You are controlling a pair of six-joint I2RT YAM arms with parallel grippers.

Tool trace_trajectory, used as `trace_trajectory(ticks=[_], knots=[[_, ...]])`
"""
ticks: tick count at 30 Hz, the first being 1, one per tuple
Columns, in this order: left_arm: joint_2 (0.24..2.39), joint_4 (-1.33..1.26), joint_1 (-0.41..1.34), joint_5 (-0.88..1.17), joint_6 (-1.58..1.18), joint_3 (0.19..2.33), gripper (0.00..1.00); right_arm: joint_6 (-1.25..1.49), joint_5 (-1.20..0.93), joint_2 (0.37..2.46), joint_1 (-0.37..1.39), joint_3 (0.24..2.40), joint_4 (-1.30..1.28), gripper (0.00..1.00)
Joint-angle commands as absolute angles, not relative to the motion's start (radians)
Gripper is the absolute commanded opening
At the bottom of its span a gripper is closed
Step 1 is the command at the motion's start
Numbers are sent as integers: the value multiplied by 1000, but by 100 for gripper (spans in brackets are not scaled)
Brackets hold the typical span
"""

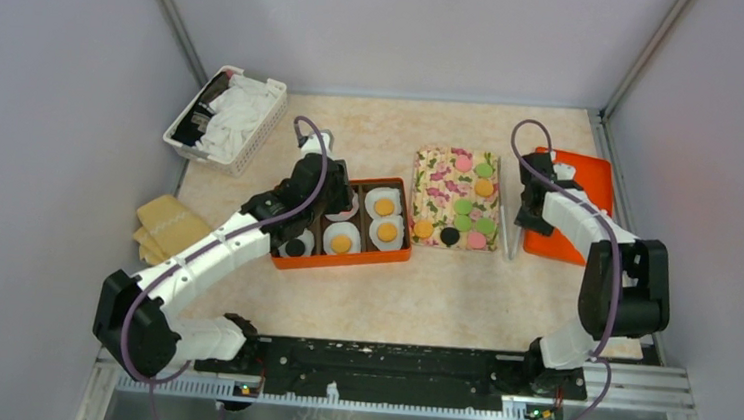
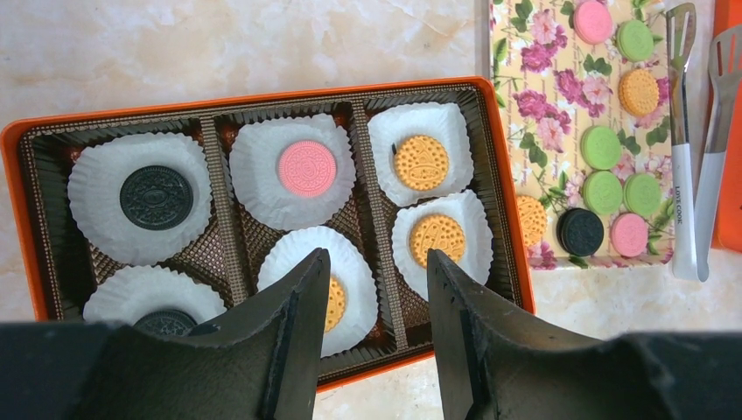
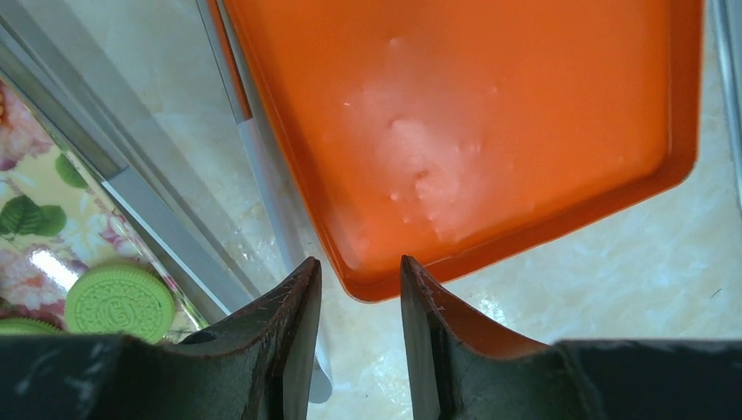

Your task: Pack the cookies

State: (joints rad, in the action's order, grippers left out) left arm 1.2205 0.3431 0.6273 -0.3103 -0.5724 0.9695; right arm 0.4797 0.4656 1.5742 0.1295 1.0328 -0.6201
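The cookies lie in two places. In the orange box [image 2: 262, 94], white paper cups hold two black cookies [image 2: 156, 198], a pink one [image 2: 306, 168] and two orange ones [image 2: 421, 162]; a third orange cookie [image 2: 334, 302] is half hidden by my left finger. Several more cookies, among them a green one [image 2: 600, 146], lie on the floral tray [image 1: 436, 180]. My left gripper [image 2: 376, 258] hangs open over the box, holding nothing. My right gripper [image 3: 359, 262] stands open and empty above a corner of the orange lid [image 3: 455, 131], beside the handle of the tongs [image 3: 271, 192].
The tongs [image 2: 691, 175] lie between the floral tray and the orange lid [image 1: 591, 177]. A white basket [image 1: 225, 118] of cloths stands at the back left, and a yellow cloth [image 1: 171, 224] lies left of the box. Walls close in the table.
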Motion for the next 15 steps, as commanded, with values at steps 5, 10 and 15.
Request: trace_trajectory(ticks=[5, 10, 15], knots=[[1221, 304, 626, -306, -566, 995, 52, 474, 382, 1634, 116, 1028, -523, 37], [1227, 304, 627, -307, -568, 991, 52, 473, 361, 1679, 115, 1030, -510, 36], [1234, 302, 626, -306, -564, 995, 52, 476, 342, 1702, 109, 1023, -495, 27]])
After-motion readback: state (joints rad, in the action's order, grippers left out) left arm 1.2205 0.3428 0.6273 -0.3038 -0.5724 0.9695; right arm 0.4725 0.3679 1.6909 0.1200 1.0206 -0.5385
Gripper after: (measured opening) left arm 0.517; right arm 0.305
